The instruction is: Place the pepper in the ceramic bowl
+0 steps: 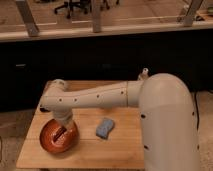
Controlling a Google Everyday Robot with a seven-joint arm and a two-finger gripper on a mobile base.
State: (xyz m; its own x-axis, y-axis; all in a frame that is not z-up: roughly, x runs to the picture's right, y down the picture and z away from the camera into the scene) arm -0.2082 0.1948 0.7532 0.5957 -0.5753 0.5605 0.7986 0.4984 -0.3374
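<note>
The ceramic bowl (pixel 52 142), a wide orange-brown dish, sits at the front left of the wooden table (pixel 120 150). My arm reaches across the table from the right and bends down over the bowl. My gripper (pixel 63 128) hangs over the bowl. A slender dark red shape at the gripper's tip looks like the pepper (pixel 60 134); it lies in or just over the bowl. I cannot tell whether the gripper still holds it.
A blue sponge (pixel 104 128) lies on the table right of the bowl. A small pale cup (pixel 144 74) stands at the table's back edge behind my arm. A dark wall and a ledge run behind the table.
</note>
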